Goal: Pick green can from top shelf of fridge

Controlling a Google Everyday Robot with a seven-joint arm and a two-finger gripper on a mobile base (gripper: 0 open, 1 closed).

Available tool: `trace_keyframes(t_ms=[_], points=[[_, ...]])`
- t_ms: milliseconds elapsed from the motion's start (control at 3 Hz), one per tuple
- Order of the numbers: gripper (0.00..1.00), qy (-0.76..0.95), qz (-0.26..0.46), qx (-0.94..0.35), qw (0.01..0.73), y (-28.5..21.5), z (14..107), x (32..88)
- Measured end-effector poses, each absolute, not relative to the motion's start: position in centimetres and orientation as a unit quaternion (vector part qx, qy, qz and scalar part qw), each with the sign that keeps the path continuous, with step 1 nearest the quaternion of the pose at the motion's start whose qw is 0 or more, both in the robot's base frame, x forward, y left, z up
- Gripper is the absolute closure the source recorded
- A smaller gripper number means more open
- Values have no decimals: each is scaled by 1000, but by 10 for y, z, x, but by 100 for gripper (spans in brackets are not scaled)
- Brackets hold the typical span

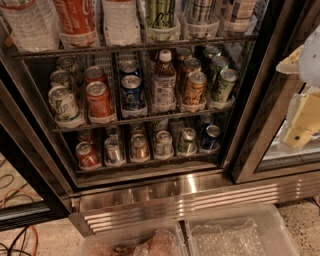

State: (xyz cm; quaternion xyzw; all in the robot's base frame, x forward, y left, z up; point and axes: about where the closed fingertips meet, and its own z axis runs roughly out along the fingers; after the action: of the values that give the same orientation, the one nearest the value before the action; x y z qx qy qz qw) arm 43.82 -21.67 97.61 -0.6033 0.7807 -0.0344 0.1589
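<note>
The green can (160,14) stands on the top shelf (130,48) of the fridge (200,192). It sits in a whitish lane tray at the top centre, and its top is cut off by the frame edge. A red-orange bottle is to its left and a striped can to its right. The fridge door is open. My gripper (300,107), pale with yellowish parts, hangs at the right edge in front of the right glass door. It is right of and below the can, well apart from it.
Lower racks hold several short cans and a small bottle (164,82). An empty clear plastic lane tray sits at the top left. Two clear plastic bins (240,232) sit on the floor in front of the steel base. Cables (20,235) lie at the bottom left.
</note>
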Motion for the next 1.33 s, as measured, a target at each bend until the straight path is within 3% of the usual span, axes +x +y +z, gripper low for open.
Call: trace_keyframes(t_ms=[667, 1333], points=[[0, 780, -31, -600, 174, -216, 982, 440], [0, 786, 26, -546, 288, -207, 1023, 463]])
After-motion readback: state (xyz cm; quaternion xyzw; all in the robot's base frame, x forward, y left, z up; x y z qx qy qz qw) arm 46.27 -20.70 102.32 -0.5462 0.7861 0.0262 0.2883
